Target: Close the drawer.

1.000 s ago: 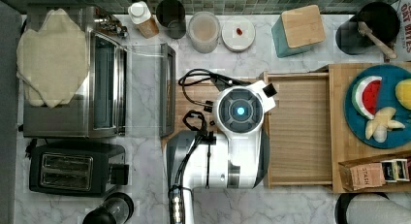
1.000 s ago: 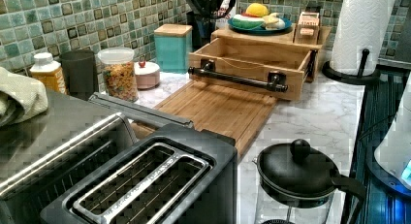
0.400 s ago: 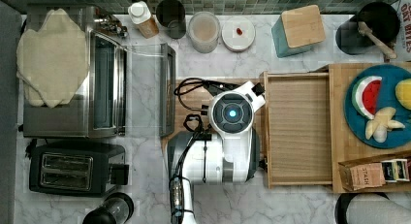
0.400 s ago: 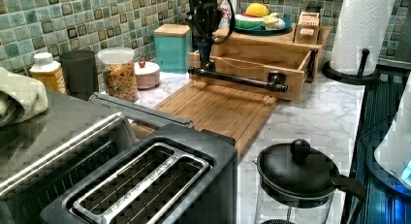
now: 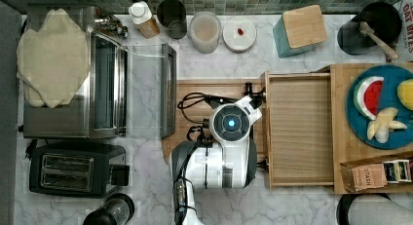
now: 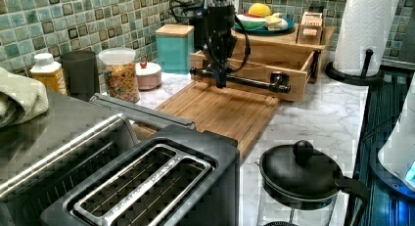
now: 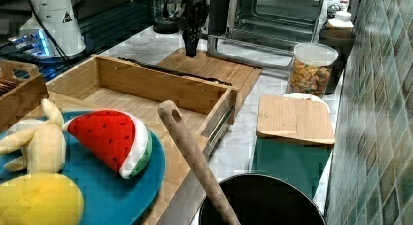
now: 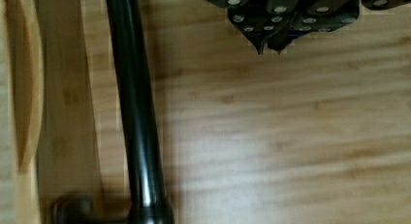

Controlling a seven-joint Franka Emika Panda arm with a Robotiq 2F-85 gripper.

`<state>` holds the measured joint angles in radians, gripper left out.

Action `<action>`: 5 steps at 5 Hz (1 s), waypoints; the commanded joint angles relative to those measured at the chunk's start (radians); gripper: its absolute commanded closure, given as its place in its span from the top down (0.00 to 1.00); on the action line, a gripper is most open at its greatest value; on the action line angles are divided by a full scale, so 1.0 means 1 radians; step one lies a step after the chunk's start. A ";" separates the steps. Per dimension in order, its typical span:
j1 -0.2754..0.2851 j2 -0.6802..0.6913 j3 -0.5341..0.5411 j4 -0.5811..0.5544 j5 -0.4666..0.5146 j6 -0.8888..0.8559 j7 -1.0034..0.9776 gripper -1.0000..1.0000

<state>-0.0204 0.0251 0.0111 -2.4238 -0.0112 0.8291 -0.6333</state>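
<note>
The drawer [image 5: 298,132] is a shallow light-wood tray pulled out of its wooden box [image 5: 343,137], its bottom bare. A black bar handle [image 6: 244,82] runs along its front, which also shows as the drawer front [image 7: 160,86] in the right view. My gripper [image 6: 219,80] hangs shut and holding nothing, low over the cutting board [image 6: 222,108], just in front of the handle [image 8: 136,112] and apart from it. In the wrist view the fingertips [image 8: 261,45] are pressed together beside the bar. My gripper [image 7: 190,50] stands beyond the drawer front in the right view. The wrist [image 5: 231,122] hides the gripper from above.
A teal wood-topped block [image 5: 298,30] stands behind the drawer. A blue plate of toy fruit [image 5: 377,108] and a tea box [image 5: 372,174] sit on the box top. A toaster oven with its door down [image 5: 146,91], a toaster [image 5: 73,169] and a kettle [image 6: 298,179] are nearby.
My arm has come down in front of the drawer handle and shifted slightly toward the top view's bottom left. The drawer has not moved.
</note>
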 commanded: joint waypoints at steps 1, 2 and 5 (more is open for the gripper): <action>-0.027 -0.023 -0.029 -0.080 -0.150 0.222 0.023 0.00; -0.036 0.025 -0.050 -0.045 -0.159 0.232 -0.030 0.00; -0.061 0.046 -0.088 0.007 -0.235 0.184 0.071 0.00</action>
<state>-0.0561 0.1382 -0.0428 -2.4746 -0.2230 1.0195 -0.6152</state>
